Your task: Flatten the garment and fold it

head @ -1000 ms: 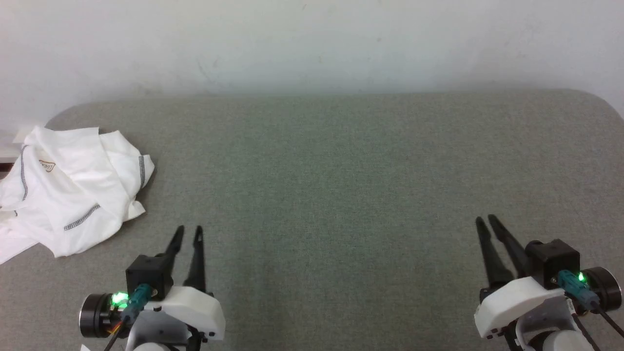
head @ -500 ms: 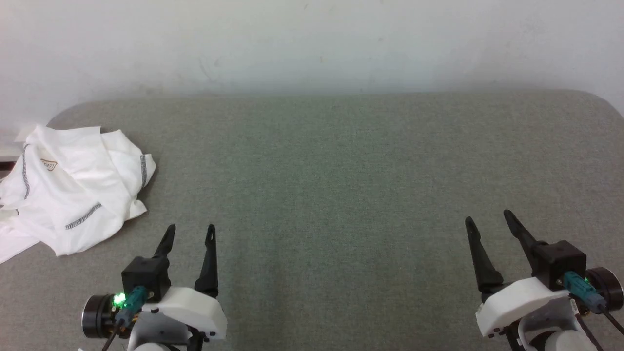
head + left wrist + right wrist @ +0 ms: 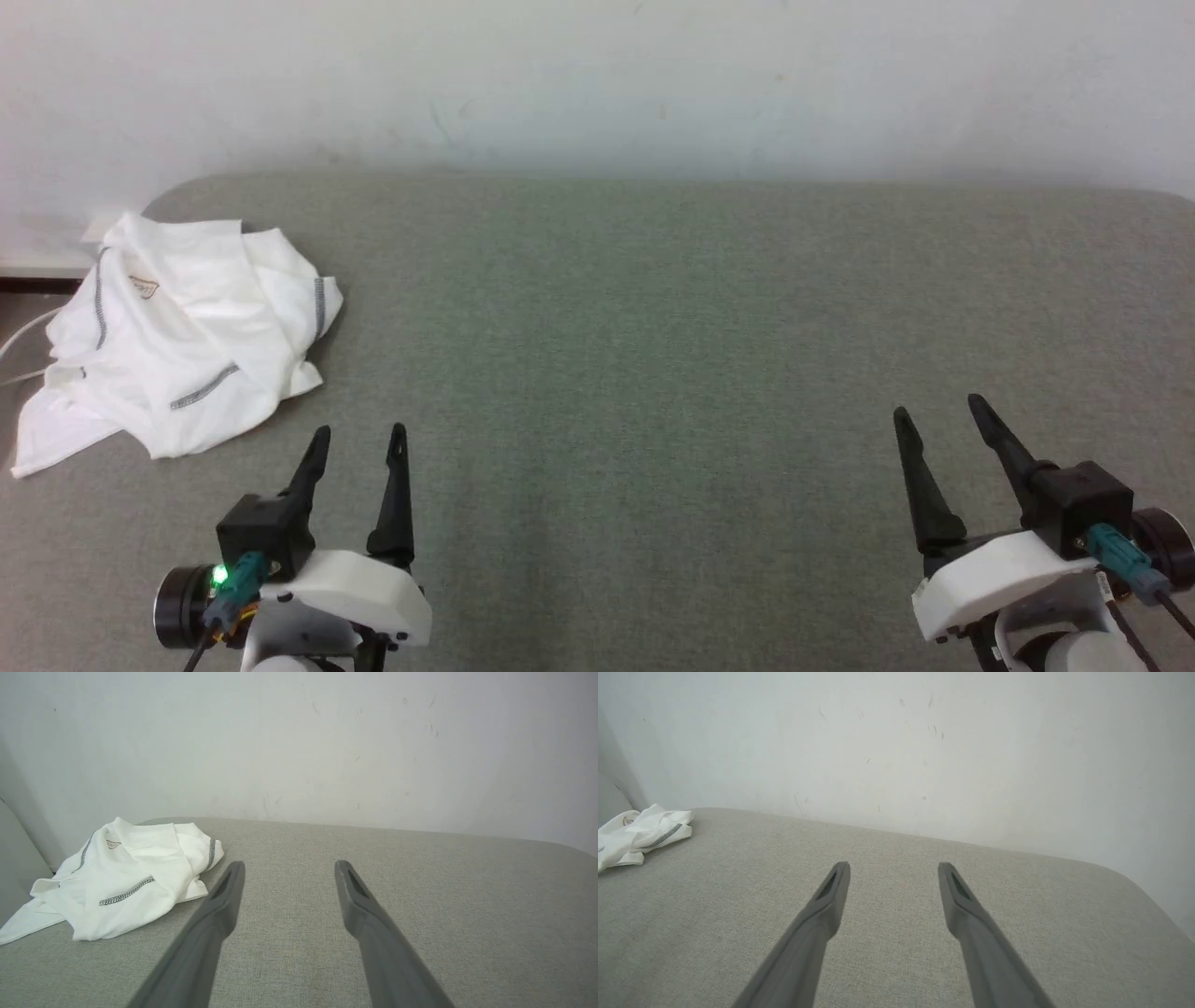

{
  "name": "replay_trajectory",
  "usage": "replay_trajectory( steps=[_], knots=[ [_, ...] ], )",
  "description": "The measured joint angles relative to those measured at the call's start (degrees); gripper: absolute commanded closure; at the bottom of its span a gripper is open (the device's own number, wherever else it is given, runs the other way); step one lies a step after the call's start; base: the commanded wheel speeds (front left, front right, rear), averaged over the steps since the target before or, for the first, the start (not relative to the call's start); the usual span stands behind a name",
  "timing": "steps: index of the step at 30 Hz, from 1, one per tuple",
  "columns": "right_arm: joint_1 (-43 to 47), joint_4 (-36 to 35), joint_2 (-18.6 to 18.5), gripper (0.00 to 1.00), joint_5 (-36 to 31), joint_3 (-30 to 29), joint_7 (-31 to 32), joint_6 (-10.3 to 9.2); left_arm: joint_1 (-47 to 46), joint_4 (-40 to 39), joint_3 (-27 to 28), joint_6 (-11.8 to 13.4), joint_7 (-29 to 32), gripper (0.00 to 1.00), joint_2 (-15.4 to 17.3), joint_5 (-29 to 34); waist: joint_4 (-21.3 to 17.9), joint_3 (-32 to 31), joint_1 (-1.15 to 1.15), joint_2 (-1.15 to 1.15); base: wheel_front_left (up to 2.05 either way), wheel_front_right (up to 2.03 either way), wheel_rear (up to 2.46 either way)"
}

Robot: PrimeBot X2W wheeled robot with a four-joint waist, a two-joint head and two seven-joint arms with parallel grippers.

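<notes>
The garment (image 3: 187, 345) is a crumpled white shirt with dark grey stitched seams and a small tan patch, heaped at the far left corner of the grey table (image 3: 653, 327). It also appears in the left wrist view as the garment (image 3: 126, 877) and far left in the right wrist view as the garment (image 3: 635, 833). My left gripper (image 3: 359, 434) hovers open, near the front edge, to the right of and nearer than the shirt, apart from it. My right gripper (image 3: 938, 411) is open at the lower right, holding nothing.
A pale wall (image 3: 597, 84) runs behind the table's rounded back edge. Part of the shirt hangs toward the table's left edge, where a white cable (image 3: 23, 336) and dark floor strip show. Bare grey fabric stretches between the grippers.
Both grippers went from nearly shut to open. The head camera has turned left, shifting the shirt rightward in the picture; the shirt itself lies unchanged.
</notes>
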Motion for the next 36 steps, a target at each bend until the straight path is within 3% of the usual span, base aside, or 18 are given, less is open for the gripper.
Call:
replay_trajectory(
  steps=[24, 36],
  knots=[
    [0.0, -0.9, 0.0, 0.0, 0.4, 3.3, -3.0, 0.0, 0.0, 0.2, 0.6, -0.1, -2.8, 0.0, 0.0, -3.8, 12.6, -0.7, 0.0, 0.0, -0.05, -0.05, -0.05],
    [0.0, -1.0, 0.0, 0.0, 1.0, 4.3, -4.3, 0.0, 0.0, 0.2, 0.6, 0.0, -4.4, 0.0, 0.0, -6.0, 16.3, -1.1, 0.0, 0.0, -0.05, -0.05, -0.05]
  ],
)
